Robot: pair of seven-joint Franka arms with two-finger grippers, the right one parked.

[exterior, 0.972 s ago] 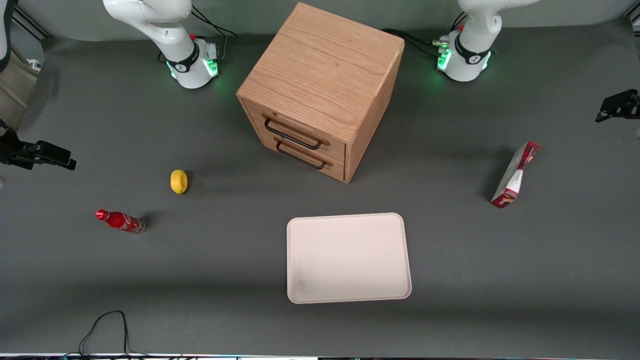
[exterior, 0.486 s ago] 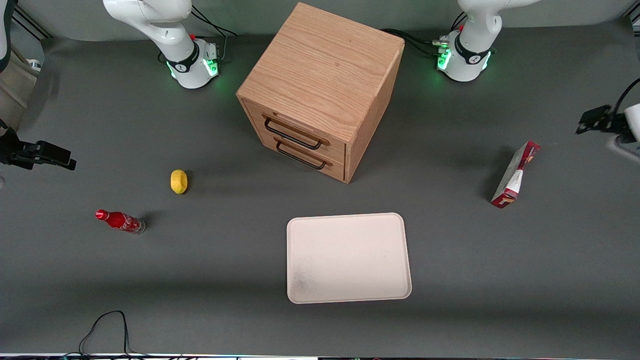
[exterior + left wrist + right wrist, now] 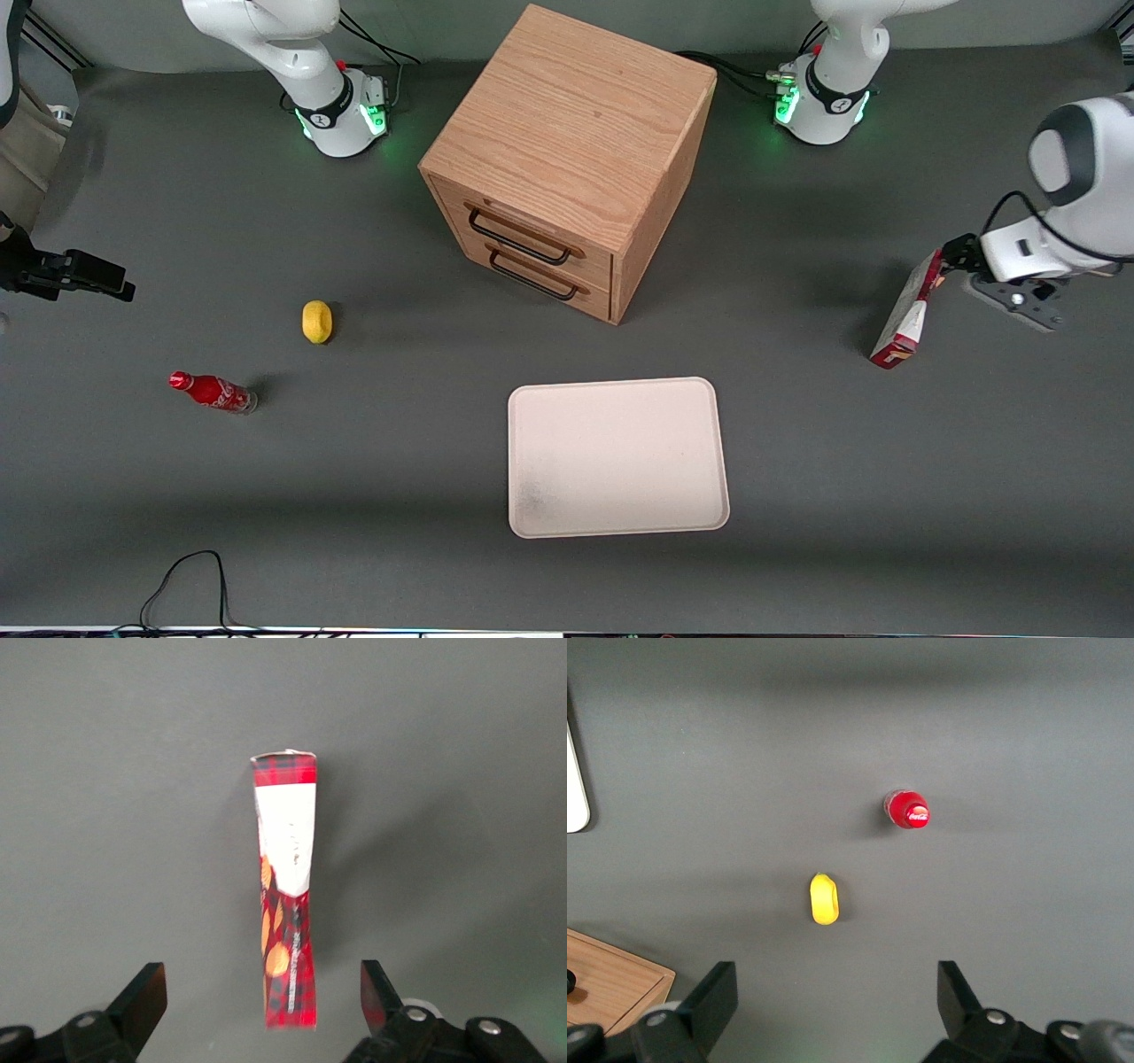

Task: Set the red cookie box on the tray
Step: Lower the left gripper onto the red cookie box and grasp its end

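Note:
The red cookie box (image 3: pixel 912 310) stands on its thin edge on the grey table, toward the working arm's end. In the left wrist view the cookie box (image 3: pixel 285 833) shows its narrow red and white edge. My left gripper (image 3: pixel 957 252) is coming down, still well above the box's upper end. The gripper (image 3: pixel 261 979) is open and not touching the box. The pale cream tray (image 3: pixel 620 456) lies flat with nothing on it, nearer to the front camera than the cabinet.
A wooden two-drawer cabinet (image 3: pixel 567 159) stands mid-table. A yellow lemon (image 3: pixel 316 321) and a small red soda bottle (image 3: pixel 213 392) lie toward the parked arm's end. A black cable (image 3: pixel 186 576) loops at the table's front edge.
The left arm has come down toward the cookie box, bringing its gripper over the box's upper end. The box and tray have not moved.

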